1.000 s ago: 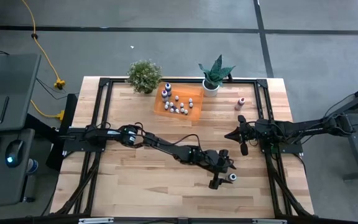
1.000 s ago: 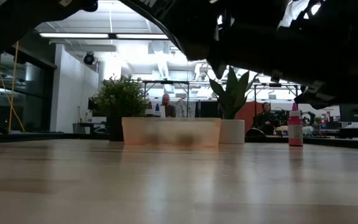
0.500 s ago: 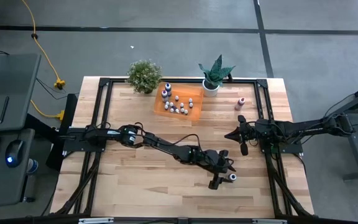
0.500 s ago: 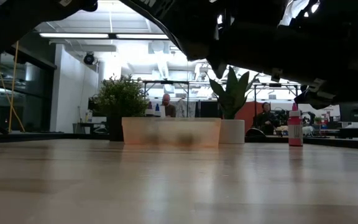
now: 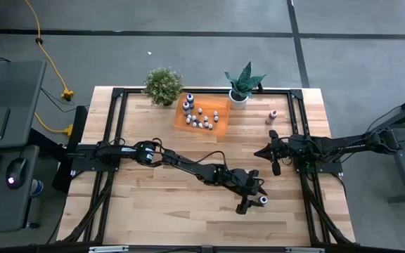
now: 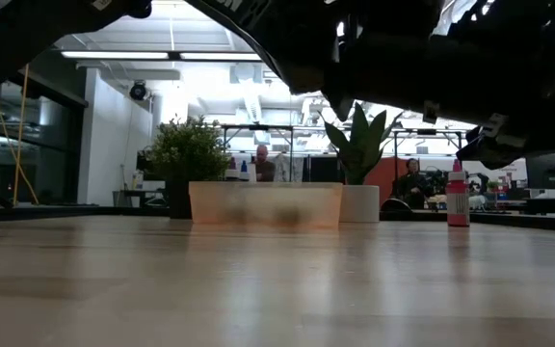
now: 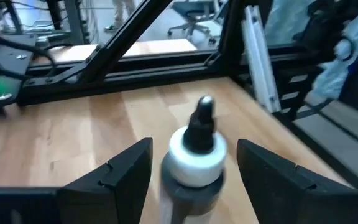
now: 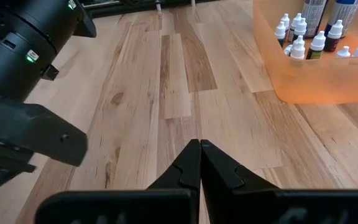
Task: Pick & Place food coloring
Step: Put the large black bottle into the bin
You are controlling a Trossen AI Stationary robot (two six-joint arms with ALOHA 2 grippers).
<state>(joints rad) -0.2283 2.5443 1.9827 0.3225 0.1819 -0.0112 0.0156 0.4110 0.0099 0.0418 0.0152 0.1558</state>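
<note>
Left tool (image 7: pixel 191 180), fingers apart, straddling an upright white-capped food coloring bottle (image 7: pixel 194 155) on the desk's (image 5: pixel 160 211) near right part, not far from the shut right tool (image 8: pixel 199 163)

- Grey concrete floor (image 5: pixel 188 63) is seen around the wooden table (image 5: pixel 153 204), crossed by dark lines.
- A yellow cable (image 5: pixel 44 53) is laid at 10 o'clock of the table.
- A dark desk (image 5: pixel 5 105) with a mouse (image 5: pixel 17 169) is placed at 9 o'clock.
- Ceiling strip lights (image 6: pixel 162 55), a white wall (image 6: pixel 114 135) and seated people (image 6: pixel 258 164) are seen in the low view.
</note>
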